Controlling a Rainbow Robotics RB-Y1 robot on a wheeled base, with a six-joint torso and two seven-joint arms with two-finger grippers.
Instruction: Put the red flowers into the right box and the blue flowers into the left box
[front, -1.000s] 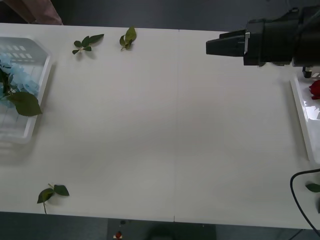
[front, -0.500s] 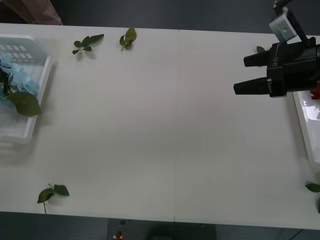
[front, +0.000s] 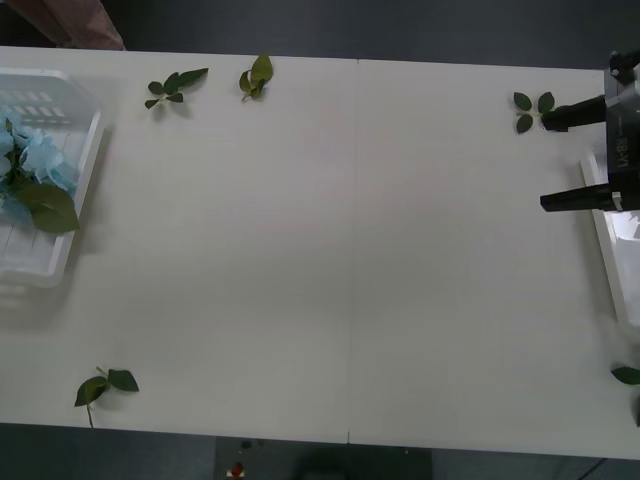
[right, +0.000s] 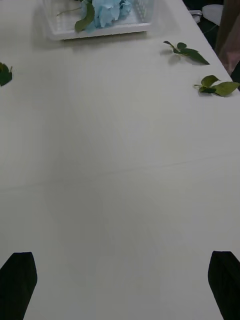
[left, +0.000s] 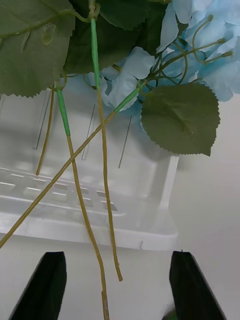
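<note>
at the far left edge of the front view, the left box sits on the white worktop with the blue flowers and their big green leaves lying inside it. how many blooms are there cannot be told. in the left wrist view the left pincer hangs spread just above the box's near rim, with two thin stems trailing out over the rim between its black fingers. five loose leaf sprigs lie scattered on the worktop. at the right edge the right pincer is spread wide and empty, beside the right box.
</note>
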